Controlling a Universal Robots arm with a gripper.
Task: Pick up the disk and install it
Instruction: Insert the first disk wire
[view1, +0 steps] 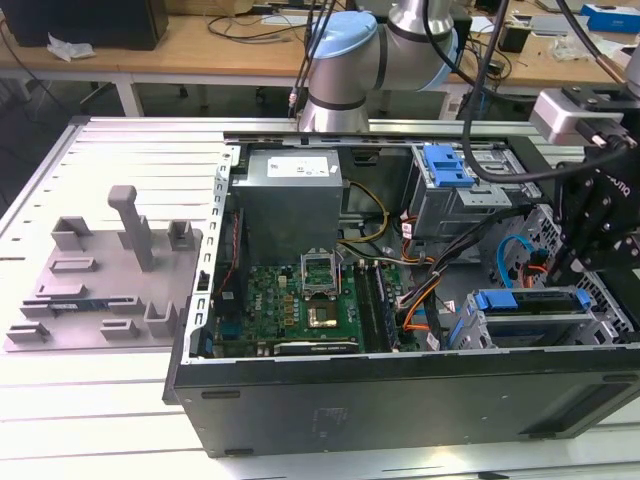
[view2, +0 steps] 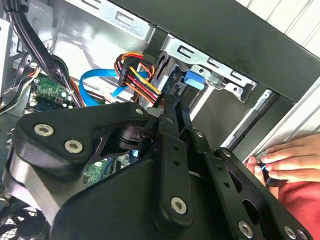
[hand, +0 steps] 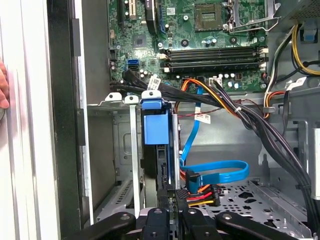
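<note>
The disk (hand: 162, 165) stands on edge in the drive cage (hand: 117, 150) of the open computer case. Its blue carrier rail (hand: 155, 132) faces the motherboard. In the exterior view the disk (view1: 525, 300) sits in the cage at the case's near right corner, and my gripper (view1: 558, 283) reaches down to its right end. In both wrist views the black fingers (hand: 187, 216) lie close together on the disk's thin edge. My gripper (view2: 173, 114) looks shut on the disk near the blue tab (view2: 196, 80). The disk's label is hidden.
Orange, red and blue cables (hand: 210, 175) run right beside the disk. A person's hand (view2: 287, 160) rests on the table by the case's outer wall. A second blue-railed bay (view1: 447, 165) sits at the back. A grey fixture (view1: 110, 270) lies on the exterior view's left.
</note>
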